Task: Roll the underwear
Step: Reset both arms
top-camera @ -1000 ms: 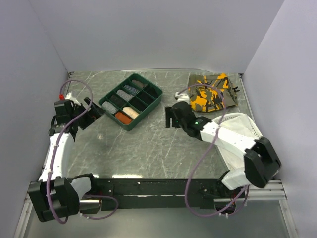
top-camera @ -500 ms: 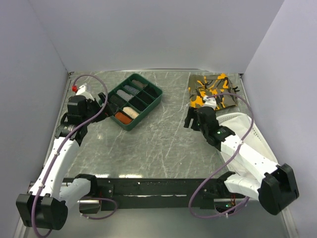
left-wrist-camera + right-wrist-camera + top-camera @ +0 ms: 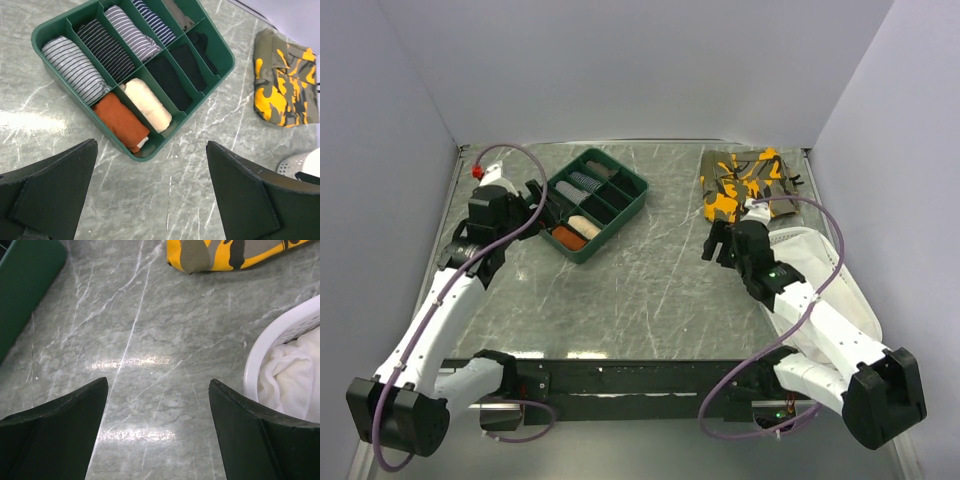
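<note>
The underwear [image 3: 119, 119], a rust-orange roll with a cream-white edge showing, lies in the front corner compartment of the green tray [image 3: 226, 56]; from above the underwear [image 3: 569, 237] sits at the tray's near-left end. My left gripper [image 3: 542, 203] hovers by the tray's left side, open and empty; in its wrist view the left gripper [image 3: 151, 145] frames the tray's corner and the bare table below it. My right gripper [image 3: 715, 243] hangs open over bare table between the tray and the basket, and the right gripper [image 3: 157, 382] holds nothing.
An orange-and-olive camouflage garment [image 3: 745, 185] lies at the back right. A white mesh basket [image 3: 260, 347] with a white cloth [image 3: 295, 375] stands under the right arm. The tray's other compartments [image 3: 105, 47] hold striped, black and cream rolls.
My left arm has reached forward, bringing its gripper up to the tray's left side. My right gripper has drawn back rightward from the table's middle toward the basket and opened slightly wider.
</note>
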Controlling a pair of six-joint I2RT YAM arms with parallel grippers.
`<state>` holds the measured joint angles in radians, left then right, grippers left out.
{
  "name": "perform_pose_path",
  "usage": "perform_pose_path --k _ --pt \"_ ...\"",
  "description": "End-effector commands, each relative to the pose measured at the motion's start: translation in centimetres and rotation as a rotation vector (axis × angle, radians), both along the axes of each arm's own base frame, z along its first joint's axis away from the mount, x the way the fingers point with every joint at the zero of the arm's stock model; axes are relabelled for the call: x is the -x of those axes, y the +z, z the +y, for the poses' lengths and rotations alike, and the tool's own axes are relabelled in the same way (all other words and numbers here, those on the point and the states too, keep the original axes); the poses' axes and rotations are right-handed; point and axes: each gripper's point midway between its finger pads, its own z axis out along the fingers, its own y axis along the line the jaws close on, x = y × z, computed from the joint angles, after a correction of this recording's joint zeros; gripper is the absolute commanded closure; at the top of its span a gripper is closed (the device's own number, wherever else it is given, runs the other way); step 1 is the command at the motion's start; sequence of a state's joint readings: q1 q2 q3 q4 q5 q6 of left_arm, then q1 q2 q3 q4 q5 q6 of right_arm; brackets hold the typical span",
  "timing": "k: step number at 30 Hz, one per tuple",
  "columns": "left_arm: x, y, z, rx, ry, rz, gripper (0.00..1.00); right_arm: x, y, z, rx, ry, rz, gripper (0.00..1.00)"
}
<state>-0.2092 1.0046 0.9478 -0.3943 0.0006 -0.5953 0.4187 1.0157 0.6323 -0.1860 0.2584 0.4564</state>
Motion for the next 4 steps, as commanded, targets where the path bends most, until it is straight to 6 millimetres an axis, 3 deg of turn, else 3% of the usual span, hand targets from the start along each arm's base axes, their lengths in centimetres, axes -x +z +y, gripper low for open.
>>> perform_pose_path --k 1,4 --pt "-0.94 2.35 -0.11 -0.026 0.041 -0.052 0.04 -0.93 0.98 -0.49 0.005 -0.004 -0.043 0.11" --pt "-1.31 2.70 0.03 -0.070 0.083 -0.062 0.04 -1.31 1.08 -1.24 0.024 -0.025 -0.048 0.11"
